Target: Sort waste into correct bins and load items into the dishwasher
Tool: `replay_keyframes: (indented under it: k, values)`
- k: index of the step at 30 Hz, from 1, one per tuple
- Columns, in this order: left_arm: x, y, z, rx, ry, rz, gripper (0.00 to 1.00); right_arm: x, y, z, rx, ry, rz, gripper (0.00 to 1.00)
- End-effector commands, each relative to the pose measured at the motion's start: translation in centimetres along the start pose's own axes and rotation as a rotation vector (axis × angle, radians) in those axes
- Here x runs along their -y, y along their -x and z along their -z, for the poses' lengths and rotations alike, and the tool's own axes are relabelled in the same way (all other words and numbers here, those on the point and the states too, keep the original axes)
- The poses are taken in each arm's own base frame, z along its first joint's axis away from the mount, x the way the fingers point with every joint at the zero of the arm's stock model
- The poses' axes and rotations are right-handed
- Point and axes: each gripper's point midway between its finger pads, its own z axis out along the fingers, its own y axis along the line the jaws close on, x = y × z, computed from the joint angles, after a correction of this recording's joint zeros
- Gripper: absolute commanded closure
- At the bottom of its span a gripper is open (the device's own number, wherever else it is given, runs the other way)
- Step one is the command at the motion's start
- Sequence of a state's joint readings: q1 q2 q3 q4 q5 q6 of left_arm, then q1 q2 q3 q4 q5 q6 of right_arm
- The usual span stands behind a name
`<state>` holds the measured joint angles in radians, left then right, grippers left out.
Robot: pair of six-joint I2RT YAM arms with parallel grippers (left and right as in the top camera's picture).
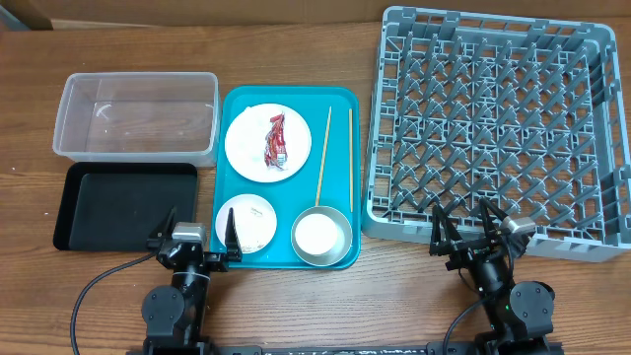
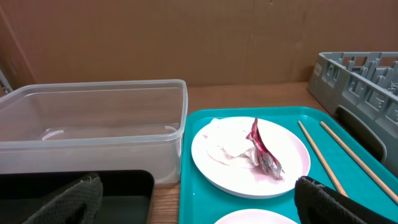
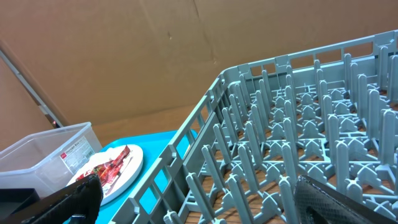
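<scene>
A large white plate [image 1: 261,142] on the teal tray [image 1: 340,99] holds a red wrapper [image 1: 277,138] and a white tissue [image 2: 224,144]. A smaller plate [image 1: 247,221] with scraps and a grey-rimmed bowl [image 1: 321,236] sit at the tray's front. Two chopsticks [image 1: 323,155] lie on its right side. The clear tub [image 1: 138,114] and black tray [image 1: 123,203] are at left. The grey dish rack [image 1: 498,123] is at right. My left gripper [image 1: 195,240] is open, near the small plate. My right gripper [image 1: 475,231] is open at the rack's front edge.
The wooden table's [image 1: 296,296] front edge lies just behind both arms. A brown cardboard wall [image 2: 186,37] stands behind the tub and rack. A black cable [image 1: 99,286] runs at the front left.
</scene>
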<state>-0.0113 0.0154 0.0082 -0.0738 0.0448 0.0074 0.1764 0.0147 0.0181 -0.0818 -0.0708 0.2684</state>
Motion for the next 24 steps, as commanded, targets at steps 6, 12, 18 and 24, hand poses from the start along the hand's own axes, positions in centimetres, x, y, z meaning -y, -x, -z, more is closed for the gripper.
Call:
replay_keyframes:
  k: [6, 12, 18, 24]
  values:
    - [-0.19, 0.02, 0.03, 0.005, 0.009, -0.015, 0.0, 0.25, -0.05, 0.0, 0.008, -0.007, 0.004, 0.0]
    - [-0.18, 0.03, 0.03, 0.005, 0.008, -0.015, 0.0, 0.25, -0.05, 0.0, 0.008, -0.007, 0.004, 0.0]
    - [-0.03, 0.05, 0.03, 0.006, -0.001, -0.011, 0.0, 0.25, -0.06, 0.0, 0.008, -0.007, 0.004, 0.0]
    - [0.55, 0.16, 0.04, 0.011, -0.034, -0.001, 0.0, 0.25, -0.06, 0.0, 0.008, -0.007, 0.004, 0.0]
